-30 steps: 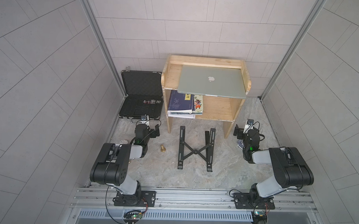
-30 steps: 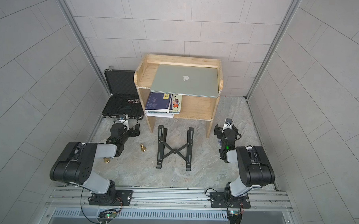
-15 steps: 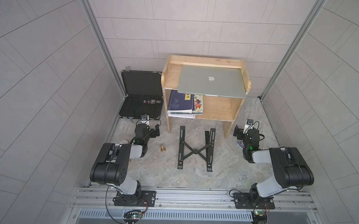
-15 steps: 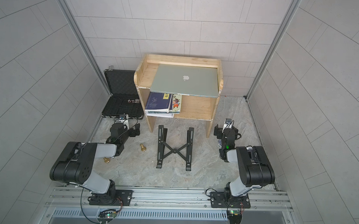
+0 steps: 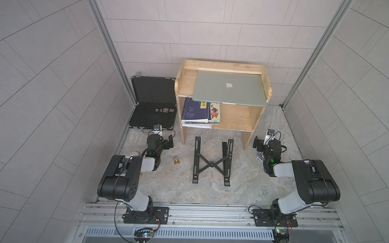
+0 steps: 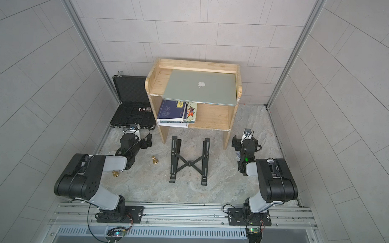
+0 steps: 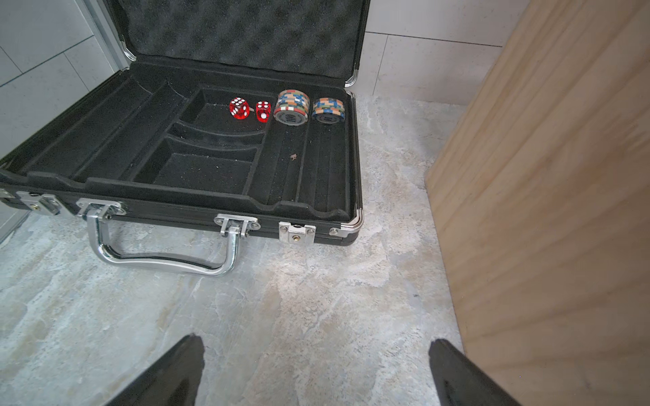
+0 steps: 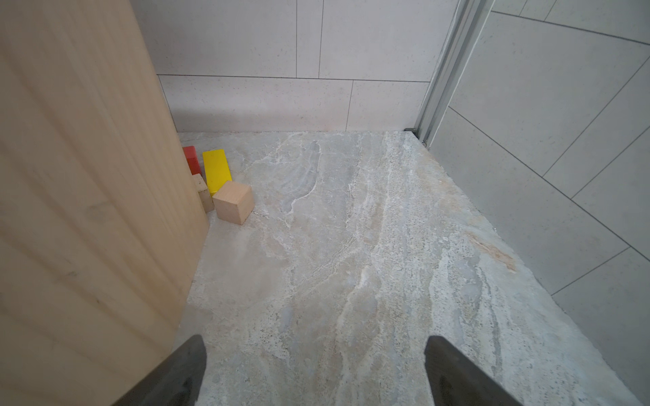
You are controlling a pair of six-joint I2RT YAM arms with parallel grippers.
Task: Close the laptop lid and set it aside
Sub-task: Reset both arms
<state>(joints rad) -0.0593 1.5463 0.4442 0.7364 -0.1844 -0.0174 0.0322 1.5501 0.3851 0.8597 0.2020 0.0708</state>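
**Laptop lying shut on the shelf top, both grippers hanging open and empty**

The laptop [image 5: 229,88] is sitting flat on the top board of the wooden shelf [image 5: 187,80] at the back of the cell, showing in both top views. The laptop lid [image 5: 210,93] is lying fully down, its silver back and apple logo facing up. Its front edge seems to be poking slightly past the front of the board. Below it, a stack of books [image 5: 199,113] is resting on the lower board, toward the left side.

The left gripper [image 7: 316,355] is hovering low over the stone-patterned tabletop [image 7: 281,316], its jaws spread wide with nothing between them. It is pointing at the open black briefcase [image 7: 197,218], which is holding two red dice [image 7: 239,108] and two short stacks of poker chips [image 7: 292,107]. The shelf's side panel is standing just beside one finger.

The right gripper [image 8: 313,351] is hanging on the other side of the shelf, its jaws likewise gaping and empty. It is near a few wooden blocks [image 8: 234,202] that are huddling against the shelf's side panel.

Between the two arms, a black folding laptop stand [image 5: 212,163] is lying on the tabletop in front of the shelf. A small gold pawn [image 5: 176,162] is standing just left of it. Both grippers are staying well apart from the laptop.
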